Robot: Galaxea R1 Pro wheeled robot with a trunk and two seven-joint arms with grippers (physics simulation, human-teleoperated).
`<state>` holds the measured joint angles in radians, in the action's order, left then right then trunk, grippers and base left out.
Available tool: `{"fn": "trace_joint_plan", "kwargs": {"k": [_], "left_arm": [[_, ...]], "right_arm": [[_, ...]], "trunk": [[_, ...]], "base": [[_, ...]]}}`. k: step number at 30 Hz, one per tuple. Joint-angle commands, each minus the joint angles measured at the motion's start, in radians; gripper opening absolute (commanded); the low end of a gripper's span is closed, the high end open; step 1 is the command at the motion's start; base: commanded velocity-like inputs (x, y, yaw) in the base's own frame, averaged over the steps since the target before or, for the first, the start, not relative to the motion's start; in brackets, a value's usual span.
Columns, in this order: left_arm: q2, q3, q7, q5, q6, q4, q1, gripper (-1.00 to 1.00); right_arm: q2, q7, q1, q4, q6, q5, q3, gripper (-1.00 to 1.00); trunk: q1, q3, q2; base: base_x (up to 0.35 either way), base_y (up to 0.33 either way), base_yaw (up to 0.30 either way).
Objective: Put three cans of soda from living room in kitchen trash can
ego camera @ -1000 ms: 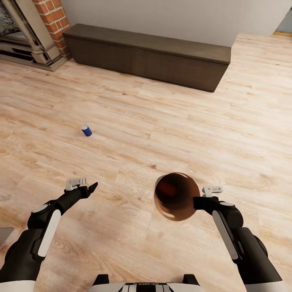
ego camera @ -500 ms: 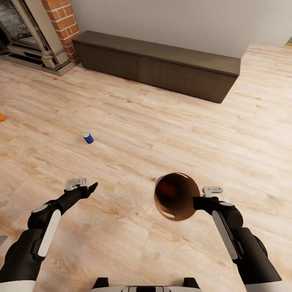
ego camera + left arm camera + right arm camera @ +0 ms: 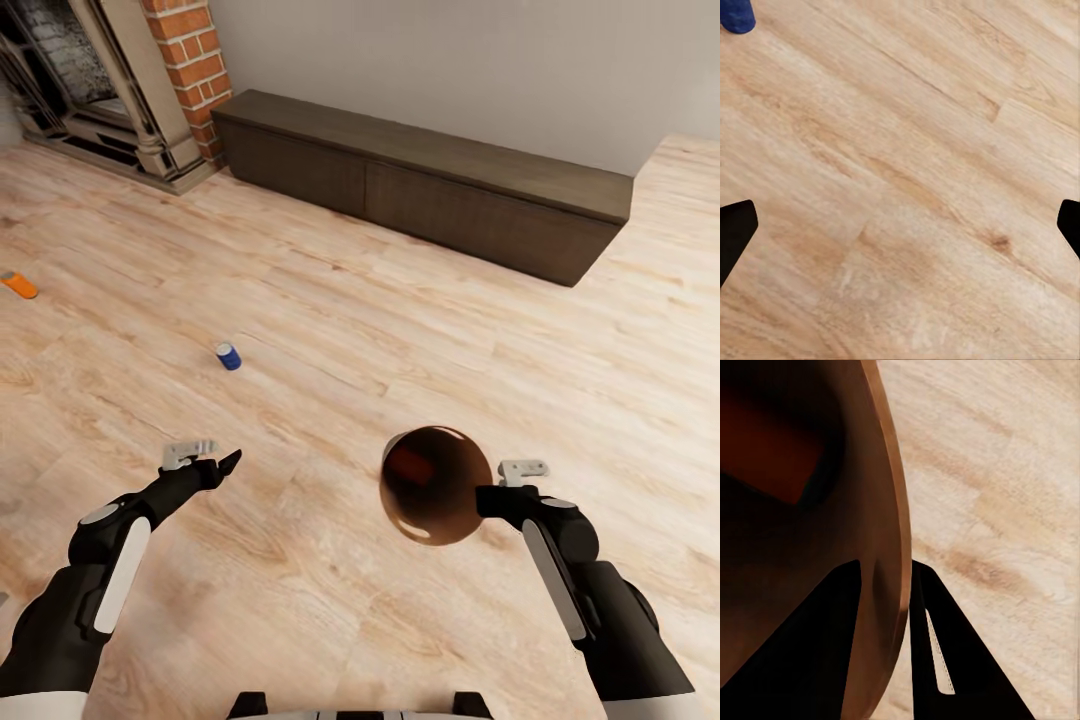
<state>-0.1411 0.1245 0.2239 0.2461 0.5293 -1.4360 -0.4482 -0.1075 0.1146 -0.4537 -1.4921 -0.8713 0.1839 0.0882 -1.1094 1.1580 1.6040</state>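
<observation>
Panning leftward since a second ago, the head view now takes in more of the red brick fireplace (image 3: 150, 90) at the upper left, and the long dark cabinet (image 3: 430, 180) against the wall has slid toward the right of the frame; this is the camera turning, not the furniture. An orange can (image 3: 18, 285), absent from the earliest picture and just peeking in half a second ago, lies on its side at the left edge on the wood floor (image 3: 350, 330). The blue can (image 3: 229, 356) stands left of centre, a little lower and further right in the frame than before. Both arms sit where they were in the lower frame. The left gripper (image 3: 205, 458) hovers over bare planks with its fingers spread wide and holding nothing; in the left wrist view its dark tips sit at opposite edges, with the blue can (image 3: 736, 15) at a corner. The right gripper (image 3: 487, 500) pinches the wall of the copper-brown trash can (image 3: 436, 485), held tilted above the floor at lower centre, one finger (image 3: 817, 652) inside the rim (image 3: 889, 547) and one outside
</observation>
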Motion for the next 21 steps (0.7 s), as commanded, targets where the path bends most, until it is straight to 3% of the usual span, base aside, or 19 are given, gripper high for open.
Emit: {"fn": "trace_joint_plan", "kwargs": {"k": [1,21], "left_arm": [[0.0,0.0,0.0,0.0,0.0,0.0,0.0,1.0],[0.012,0.0,-0.001,-0.005,0.0,0.0,0.0,1.0]], "right_arm": [[0.0,-0.003,0.0,0.0,0.002,0.014,0.001,-1.0],[0.0,0.0,0.002,0.015,0.002,0.013,0.036,-1.0]], "trunk": [[0.0,-0.001,0.0],[0.0,-0.027,0.0]], "base": [[0.296,-0.15,0.173],[0.296,-0.15,0.173]]}}
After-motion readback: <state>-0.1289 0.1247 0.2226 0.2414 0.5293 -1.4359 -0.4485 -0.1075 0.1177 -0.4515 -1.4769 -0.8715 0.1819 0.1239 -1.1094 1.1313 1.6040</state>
